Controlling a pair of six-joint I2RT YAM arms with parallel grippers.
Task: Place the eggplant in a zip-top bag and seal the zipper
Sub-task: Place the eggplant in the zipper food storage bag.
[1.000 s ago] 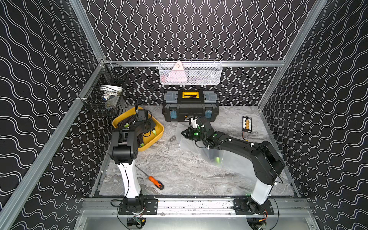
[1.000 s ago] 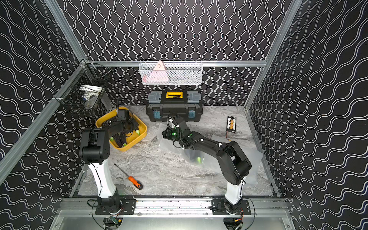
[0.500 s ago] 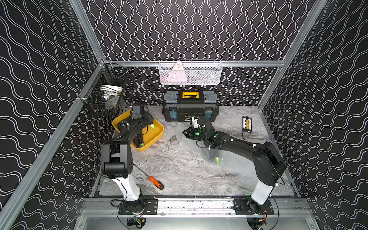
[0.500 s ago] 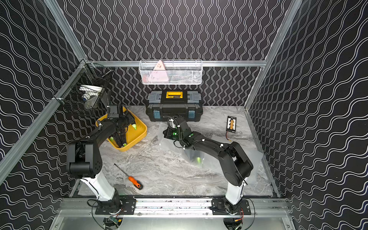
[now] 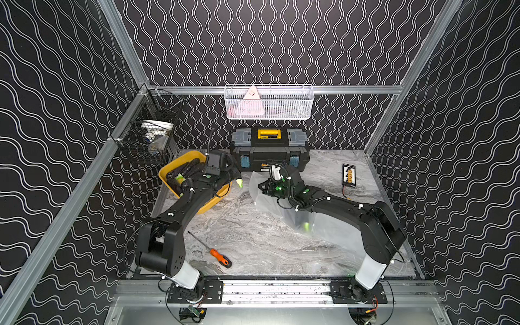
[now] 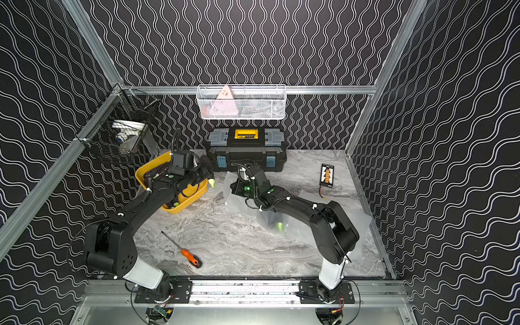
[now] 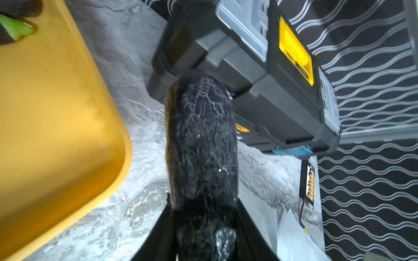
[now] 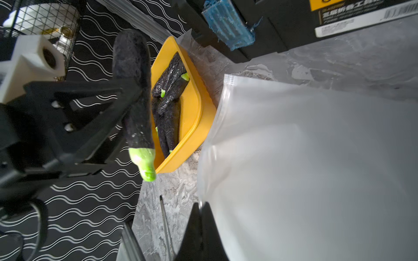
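Eggplant (image 7: 201, 140) clamped in left hand (image 7: 203, 198).

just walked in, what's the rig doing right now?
The left tool holds one eggplant in the air, just past the edge of the yellow tub, where more eggplants lie. The right tool is shut on an edge of the zip-top bag, which is on the table in front of the toolbox. The eggplant is not in the bag yet.
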